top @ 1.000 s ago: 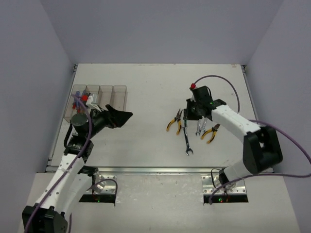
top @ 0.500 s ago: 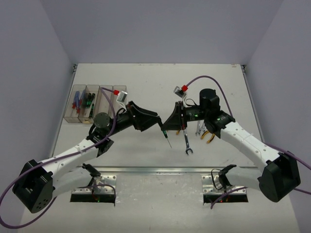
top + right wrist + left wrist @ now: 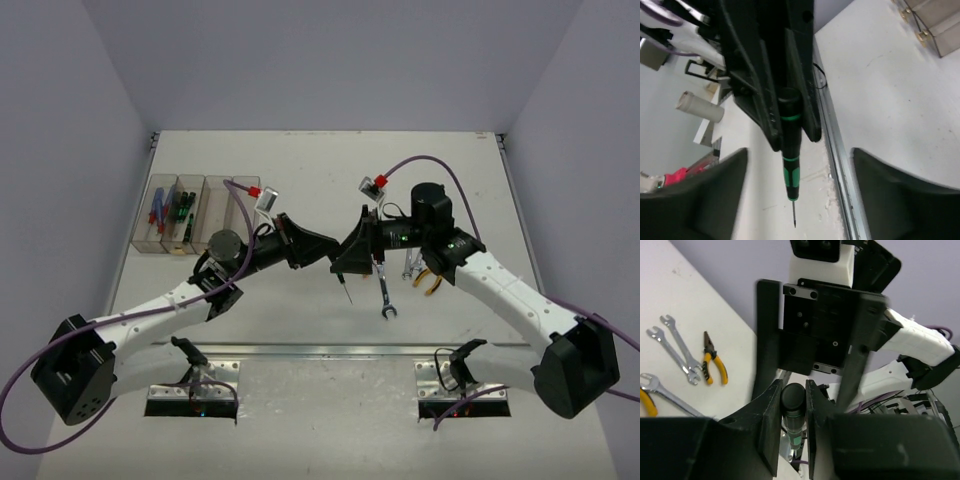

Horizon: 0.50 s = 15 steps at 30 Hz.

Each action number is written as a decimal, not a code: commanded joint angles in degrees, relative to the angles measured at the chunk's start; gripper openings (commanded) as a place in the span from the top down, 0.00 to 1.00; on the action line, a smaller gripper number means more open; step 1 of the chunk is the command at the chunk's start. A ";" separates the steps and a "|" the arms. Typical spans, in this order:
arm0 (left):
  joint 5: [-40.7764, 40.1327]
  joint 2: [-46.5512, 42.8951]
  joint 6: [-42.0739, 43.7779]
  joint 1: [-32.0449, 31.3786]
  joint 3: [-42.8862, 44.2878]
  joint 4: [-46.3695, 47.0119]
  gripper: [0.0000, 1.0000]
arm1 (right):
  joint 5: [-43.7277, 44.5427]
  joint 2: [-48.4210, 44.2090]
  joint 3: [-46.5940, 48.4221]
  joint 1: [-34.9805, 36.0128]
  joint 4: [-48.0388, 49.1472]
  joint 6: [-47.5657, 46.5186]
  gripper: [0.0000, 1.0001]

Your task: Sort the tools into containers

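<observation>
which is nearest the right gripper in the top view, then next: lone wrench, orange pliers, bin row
From the right gripper:
1. lone wrench, just right of it
2. orange pliers, farther to the right
3. bin row, far left

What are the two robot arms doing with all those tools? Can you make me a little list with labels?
Held tool: green-and-black screwdriver, up in the air between the arms
Left end effector: shut on the screwdriver
Right end effector: open, fingers either side of it
Not sorted yet: three wrenches and pliers
Bins: other screwdrivers in the two leftmost
</observation>
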 commanded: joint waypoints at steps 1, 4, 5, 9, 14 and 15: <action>-15.32 -4.36 15.90 -0.15 14.44 -28.42 1.00 | 19.85 -3.04 4.13 -0.13 -17.34 -8.27 0.01; -40.62 -1.16 30.23 2.06 25.98 -47.62 1.00 | 45.28 -5.43 3.25 -2.61 -26.95 -9.00 0.01; -46.48 0.13 33.54 3.76 27.71 -50.07 1.00 | 49.44 -6.10 2.46 -3.93 -27.89 -8.75 0.01; -64.41 14.31 43.44 19.58 38.79 -55.16 1.00 | 52.96 -8.25 -1.93 -11.62 -27.95 -7.07 0.01; -71.78 23.75 52.79 28.52 47.02 -51.86 1.00 | 53.91 -8.34 -2.42 -12.42 -28.04 -7.48 0.01; -72.91 25.68 58.86 29.96 48.25 -49.14 1.00 | 53.31 -8.59 -2.51 -12.49 -28.04 -7.50 0.01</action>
